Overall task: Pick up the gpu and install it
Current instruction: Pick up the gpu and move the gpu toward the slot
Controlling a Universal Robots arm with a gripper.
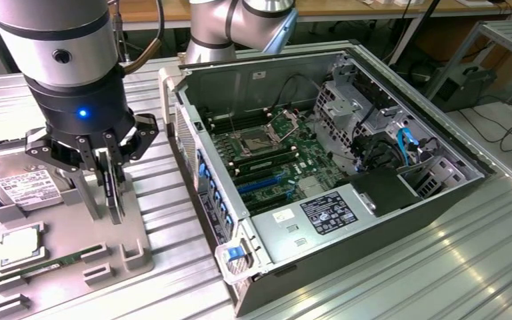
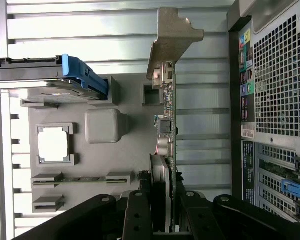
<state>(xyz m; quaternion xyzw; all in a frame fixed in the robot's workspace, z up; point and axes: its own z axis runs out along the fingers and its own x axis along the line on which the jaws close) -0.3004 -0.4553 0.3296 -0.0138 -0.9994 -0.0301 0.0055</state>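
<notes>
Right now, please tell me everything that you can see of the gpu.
The gpu is a thin green circuit card seen edge-on, with a silver metal bracket at one end and a dark round fan on one face. It stands upright over the grey holder tray. The jaws grip it from both sides at the fan.

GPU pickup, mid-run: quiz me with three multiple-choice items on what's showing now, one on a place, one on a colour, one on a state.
1. Where is the gpu?
A) on the floor
B) on edge over the grey tray, between the fingers of the hand
C) hanging from a cable

2. The light above the hand is:
A) red
B) green
C) blue

3. The computer case is:
A) open, motherboard exposed
B) closed by a side panel
C) upside down

Answers: B, the hand grips the card over the tray; C, a blue dot glows there; A, the board lies bare inside.
</notes>
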